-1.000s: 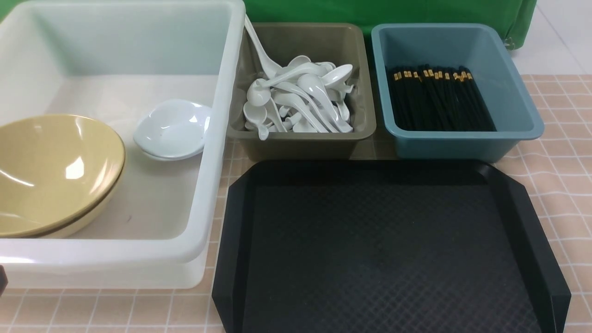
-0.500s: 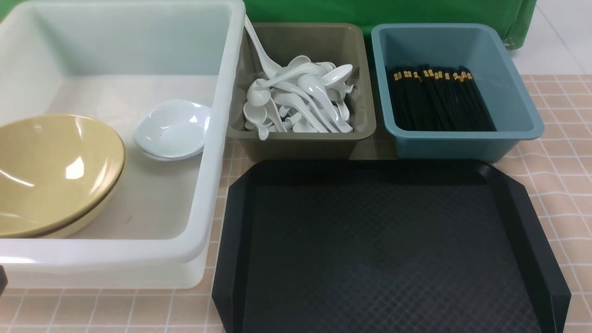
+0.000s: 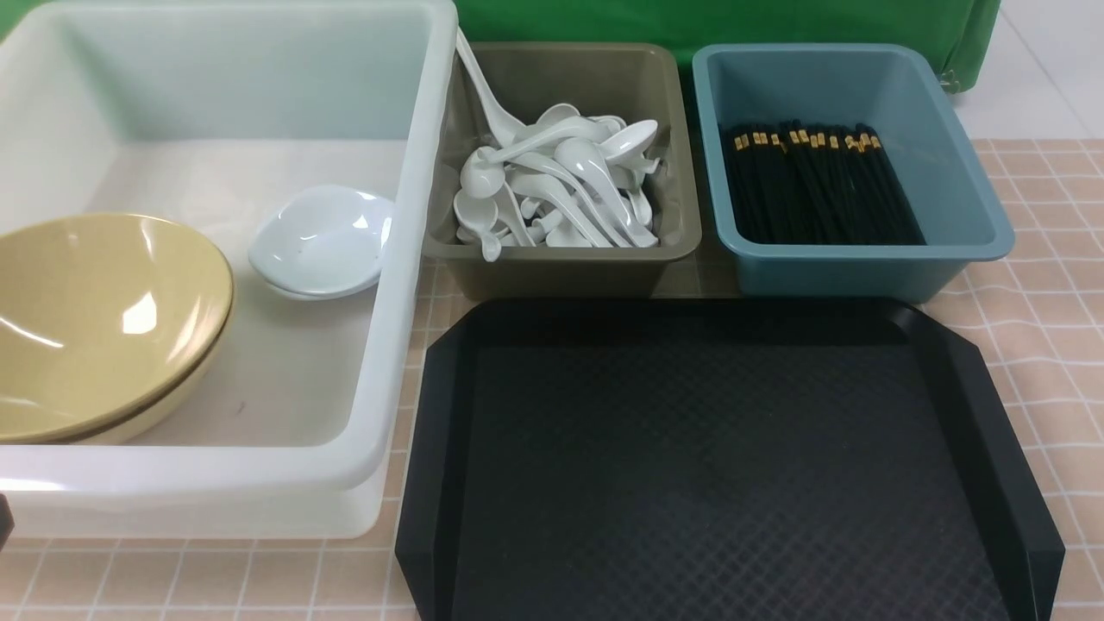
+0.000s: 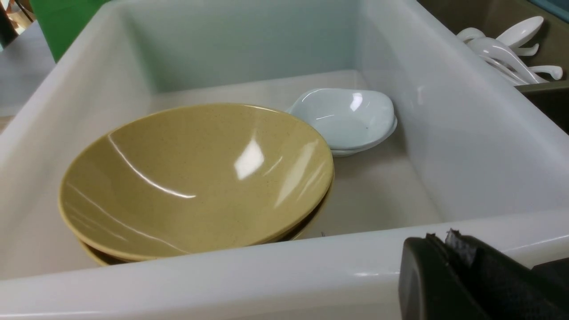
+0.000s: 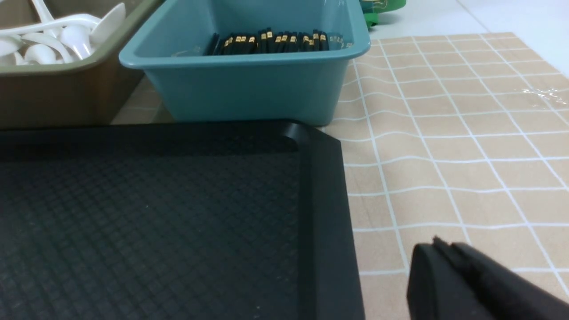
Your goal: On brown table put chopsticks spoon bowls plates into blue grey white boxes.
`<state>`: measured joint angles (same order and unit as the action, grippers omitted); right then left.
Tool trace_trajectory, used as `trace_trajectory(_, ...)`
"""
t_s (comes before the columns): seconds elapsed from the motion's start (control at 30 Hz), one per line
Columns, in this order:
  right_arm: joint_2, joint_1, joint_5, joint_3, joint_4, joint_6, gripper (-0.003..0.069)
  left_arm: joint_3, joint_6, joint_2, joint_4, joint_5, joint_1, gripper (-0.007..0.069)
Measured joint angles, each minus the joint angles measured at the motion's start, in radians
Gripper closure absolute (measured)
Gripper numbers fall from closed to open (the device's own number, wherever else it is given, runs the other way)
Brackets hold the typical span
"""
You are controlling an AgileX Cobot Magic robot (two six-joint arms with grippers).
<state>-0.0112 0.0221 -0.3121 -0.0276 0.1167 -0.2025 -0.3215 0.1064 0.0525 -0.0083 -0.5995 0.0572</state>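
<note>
The white box [image 3: 405, 259] holds stacked yellow bowls [image 3: 95, 319] and small white plates [image 3: 323, 241]. The grey box [image 3: 561, 267] holds several white spoons [image 3: 561, 185]. The blue box [image 3: 862, 263] holds black chopsticks [image 3: 815, 181]. My left gripper [image 4: 440, 238] is shut and empty, just outside the white box's near wall [image 4: 266, 275]. My right gripper [image 5: 440, 244] is slightly open and empty over the checked cloth, beside the black tray [image 5: 329, 213]. In the front view only a dark sliver of the left arm shows at the left edge; neither gripper's jaws show there.
A black tray [image 3: 724, 466] lies in front of the grey and blue boxes, with nothing on it. The tan checked tablecloth [image 3: 1052, 259] shows to the right. A green cloth [image 3: 716, 21] hangs behind the boxes.
</note>
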Motion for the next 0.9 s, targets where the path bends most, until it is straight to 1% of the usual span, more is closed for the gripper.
trace_trajectory(0.03, 0.0, 0.0, 0.0, 0.0, 0.0, 0.0, 0.0589, 0.0, 0.0, 0.0, 0.0, 0.001, 0.0, 0.062)
trace_trajectory(0.13, 0.0, 0.0, 0.0, 0.0, 0.0, 0.0, 0.0585, 0.025, 0.0, 0.0, -0.003, 0.079, 0.0, 0.062)
trace_trajectory(0.2, 0.0, 0.0, 0.0, 0.0, 0.001, 0.0, 0.0582, 0.102, 0.0, 0.0, -0.008, 0.241, -0.021, 0.062)
trace_trajectory(0.23, 0.0, 0.0, 0.0, 0.0, 0.001, 0.0, 0.0582, 0.102, 0.0, 0.0, -0.008, 0.241, -0.024, 0.062)
trace_trajectory(0.27, 0.0, 0.0, 0.0, 0.0, 0.001, 0.0, 0.0582, 0.17, 0.0, -0.002, -0.009, 0.342, -0.049, 0.062)
trace_trajectory(0.33, 0.0, 0.0, 0.0, 0.0, 0.001, 0.0, 0.058, 0.261, 0.0, -0.017, -0.01, 0.469, -0.087, 0.062)
trace_trajectory(0.37, 0.0, 0.0, 0.0, 0.0, 0.001, 0.0, 0.0579, 0.301, 0.0, -0.032, -0.01, 0.517, -0.106, 0.062)
trace_trajectory(0.4, 0.0, 0.0, 0.0, 0.0, 0.001, 0.0, 0.0578, 0.327, 0.0, -0.046, -0.01, 0.529, -0.119, 0.062)
trace_trajectory(0.57, -0.001, 0.0, -0.001, 0.0, 0.001, 0.0, 0.0572, 0.347, -0.006, -0.063, -0.017, 0.45, -0.13, 0.062)
trace_trajectory(0.7, -0.001, 0.0, -0.001, 0.0, 0.001, 0.0, 0.0568, 0.347, -0.011, -0.063, -0.022, 0.294, -0.13, 0.062)
trace_trajectory(0.9, -0.001, 0.0, -0.001, 0.0, 0.001, 0.0, 0.0561, 0.347, -0.01, -0.064, -0.025, 0.29, -0.13, 0.062)
